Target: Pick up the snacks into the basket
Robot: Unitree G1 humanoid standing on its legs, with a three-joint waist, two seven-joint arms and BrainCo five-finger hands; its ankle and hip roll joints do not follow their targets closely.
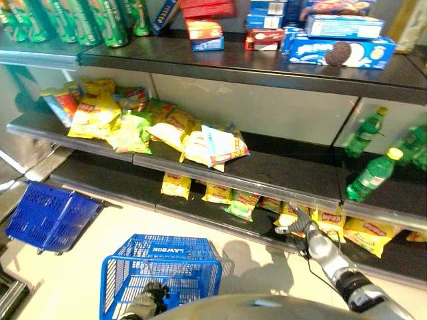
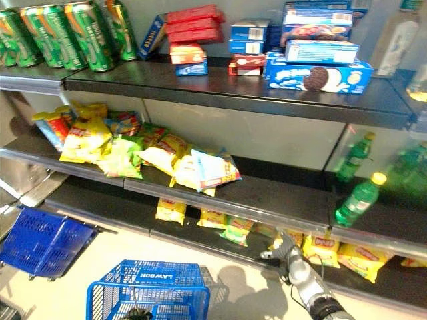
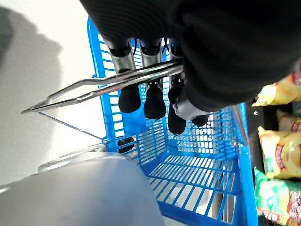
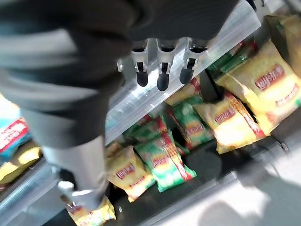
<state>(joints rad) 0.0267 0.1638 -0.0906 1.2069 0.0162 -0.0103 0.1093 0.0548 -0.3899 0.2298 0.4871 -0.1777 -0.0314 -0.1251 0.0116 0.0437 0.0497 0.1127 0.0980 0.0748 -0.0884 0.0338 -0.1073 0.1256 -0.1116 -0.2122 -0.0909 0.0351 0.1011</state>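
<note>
A light-blue plastic basket [image 1: 160, 242] hangs just above the floor in front of the shelves. My left hand [image 1: 150, 299] is shut on its metal handle [image 3: 94, 87], fingers [image 3: 155, 101] curled over the wire; the basket [image 3: 197, 188] holds nothing. My right hand [image 1: 319, 245] reaches low toward the bottom shelf, open and holding nothing. Its fingers [image 4: 161, 77] hang relaxed over the shelf's front edge. Yellow snack bags [image 1: 297, 217] lie just beyond the hand, and green ones [image 4: 164, 162] beside more yellow bags [image 4: 230, 122].
A second, darker blue basket [image 1: 50, 217] lies on the floor at left. The middle shelf carries a heap of snack bags [image 1: 153, 127] and green bottles [image 1: 372, 175]. Cans [image 1: 100, 20] and cookie boxes [image 1: 340, 52] fill the top shelf.
</note>
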